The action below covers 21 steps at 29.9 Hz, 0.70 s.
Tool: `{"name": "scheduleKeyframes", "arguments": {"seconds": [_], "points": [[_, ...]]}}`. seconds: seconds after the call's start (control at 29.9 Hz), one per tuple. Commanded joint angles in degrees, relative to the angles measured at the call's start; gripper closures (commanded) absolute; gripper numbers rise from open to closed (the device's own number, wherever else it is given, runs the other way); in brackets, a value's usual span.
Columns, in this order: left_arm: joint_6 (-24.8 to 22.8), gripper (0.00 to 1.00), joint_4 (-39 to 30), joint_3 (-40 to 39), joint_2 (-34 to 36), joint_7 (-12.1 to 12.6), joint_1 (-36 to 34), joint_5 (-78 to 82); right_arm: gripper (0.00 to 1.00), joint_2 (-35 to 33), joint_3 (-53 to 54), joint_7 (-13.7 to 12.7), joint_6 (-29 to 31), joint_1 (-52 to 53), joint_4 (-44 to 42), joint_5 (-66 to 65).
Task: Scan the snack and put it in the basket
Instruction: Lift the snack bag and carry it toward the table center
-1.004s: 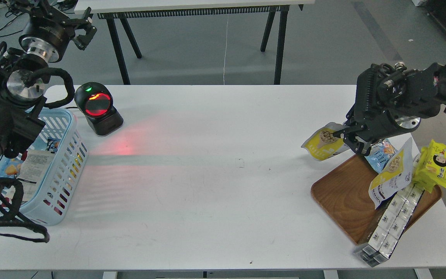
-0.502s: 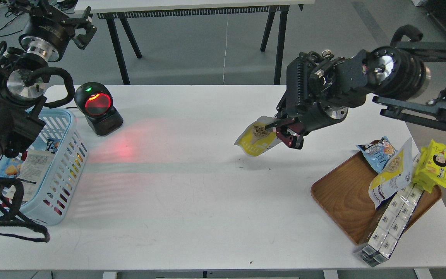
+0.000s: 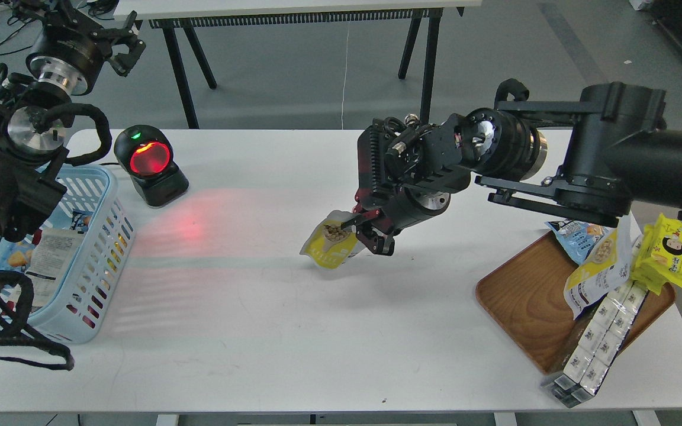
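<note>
Carried leftward to mid-table, the yellow snack pouch (image 3: pixel 330 245) hangs tilted down-left, clamped in the right fingers (image 3: pixel 360 218).

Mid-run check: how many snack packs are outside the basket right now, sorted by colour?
Yellow pouch with round snacks, held in the right tool: 1
Yellow-and-white pouch on the wooden tray: 1
Blue pouch: 1
Bright yellow pack with cartoon face: 1
White multi-box wrapped pack: 1
Total: 5
</note>
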Motion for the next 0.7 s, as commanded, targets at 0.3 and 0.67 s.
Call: {"name": "scheduleKeyframes", "arguments": {"seconds": [0.3, 0.67], "points": [[0.0, 0.00, 0.0, -0.1, 0.0, 0.0, 0.0, 0.0, 0.99, 4.3, -0.5, 0.0, 0.1, -1.5, -2.3, 0.0], [0.0, 0.00, 0.0, -0.1, 0.0, -0.1, 0.5, 0.0, 0.91, 4.8, -0.8, 0.0, 0.1, -1.3, -2.2, 0.0]]}}
